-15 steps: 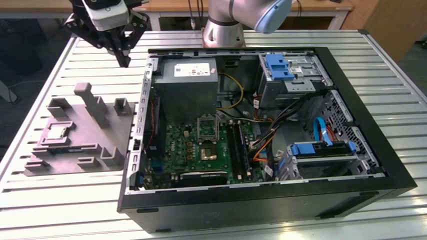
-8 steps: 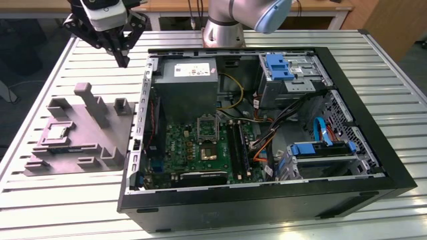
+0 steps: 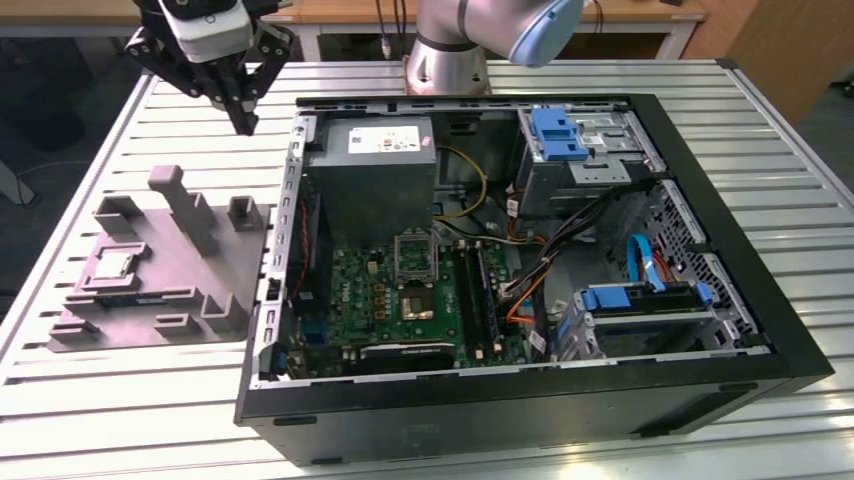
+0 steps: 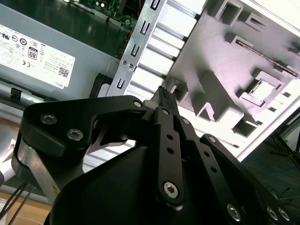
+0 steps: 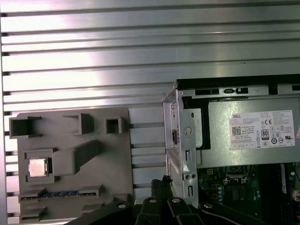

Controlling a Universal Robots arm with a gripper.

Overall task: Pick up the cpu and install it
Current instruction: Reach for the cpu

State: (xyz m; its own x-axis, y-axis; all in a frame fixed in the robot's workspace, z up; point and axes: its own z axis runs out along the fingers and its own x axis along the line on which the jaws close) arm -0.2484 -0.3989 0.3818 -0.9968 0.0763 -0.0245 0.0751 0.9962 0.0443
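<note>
As seen in the exterior view, gripper (image 3: 247, 122): hanging above the slatted metal table (image 3: 120, 410), just off the far corner of the open computer case (image 3: 534, 410), on the exterior view's left of it.
Fingers (image 4: 165, 101): closed together into one narrow tip, nothing gripped, pointing down at the bare slats between case and tray.
Cpu (image 3: 111, 263): lying flat, silvery top up, in a square recess of the grey moulded tray (image 3: 167, 285); well apart from the gripper and outside the case.
Tray: resting on the table just beside the case, on the exterior view's left of it, with several upright blocks rising from its surface.
Memory stick (image 5: 61, 193): lying in a long slot of the tray, just beside the cpu's recess.
Socket (image 3: 416, 303): silver-framed with a dark centre, on the green motherboard (image 3: 360, 290) inside the case, well apart from the cpu.
Power supply (image 3: 380, 165): grey box in the case corner nearest the gripper.
Arm base (image 3: 454, 50): standing on the table behind the case.
</note>
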